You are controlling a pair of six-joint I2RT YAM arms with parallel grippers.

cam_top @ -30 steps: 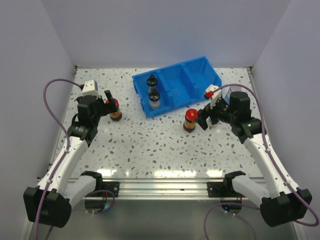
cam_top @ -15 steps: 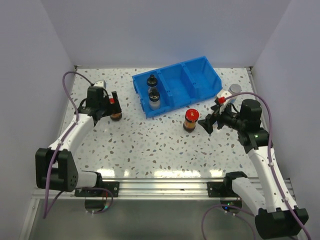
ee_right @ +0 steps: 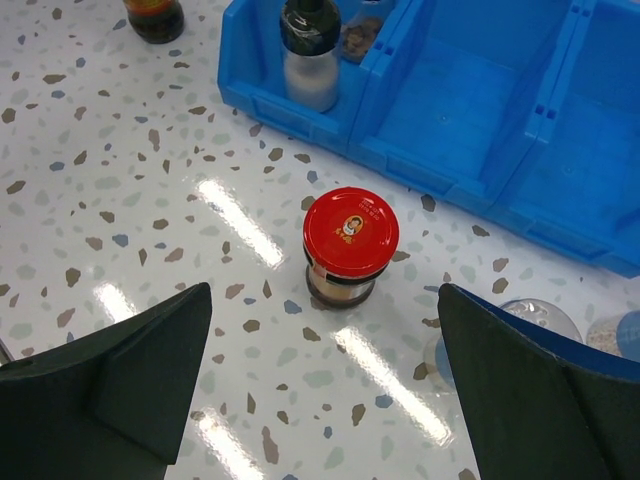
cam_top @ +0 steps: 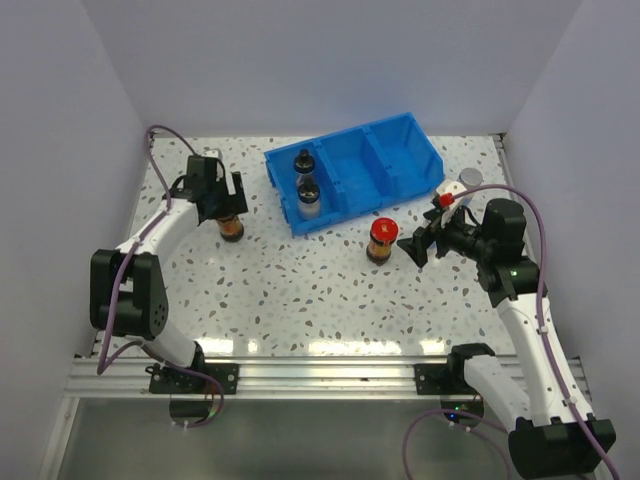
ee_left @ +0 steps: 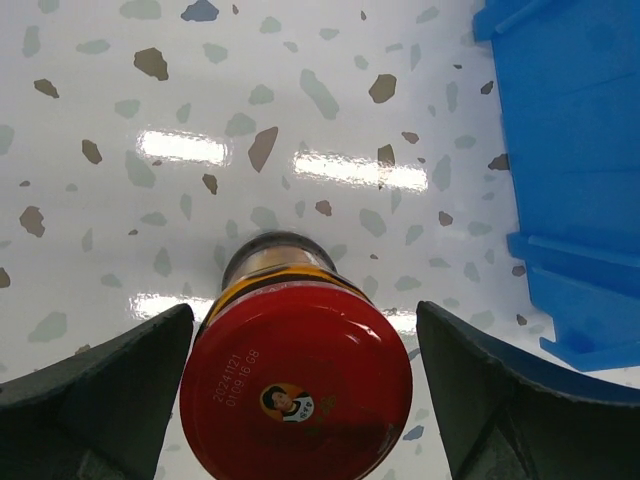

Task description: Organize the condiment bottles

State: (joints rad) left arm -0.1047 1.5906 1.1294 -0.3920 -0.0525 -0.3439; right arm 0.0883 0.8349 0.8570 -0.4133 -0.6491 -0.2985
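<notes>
Has swung the left arm's elbow toward the far edge over the last second and lowered the left pincer. Has kept the right pincer almost still, near the right red-capped jar. Has left every jar in place.

From above: stretches the left arm toward the far left corner of the tabletop, hiding the cap of the left red-capped jar, upright near the left edge. Holds the right pincer high, just right of the right red-capped jar and apart from it, a little right of the tabletop's middle. Shows the blue bin slanted along the far edge, with the far black-capped jar and the near black-capped jar both upright in its leftmost compartment. Shows a silver-capped jar by the right edge, behind the right arm.

From the left wrist: straddles the left red-capped jar with the left pincer spread wide, one finger close beside each side of the cap; cannot tell whether touching. Catches a corner of the blue bin at the right.

From the right wrist: spreads the right pincer wide, with the right red-capped jar upright on the tabletop ahead of the gap, clear of both fingers. Takes in the near black-capped jar in the bin beyond.
</notes>
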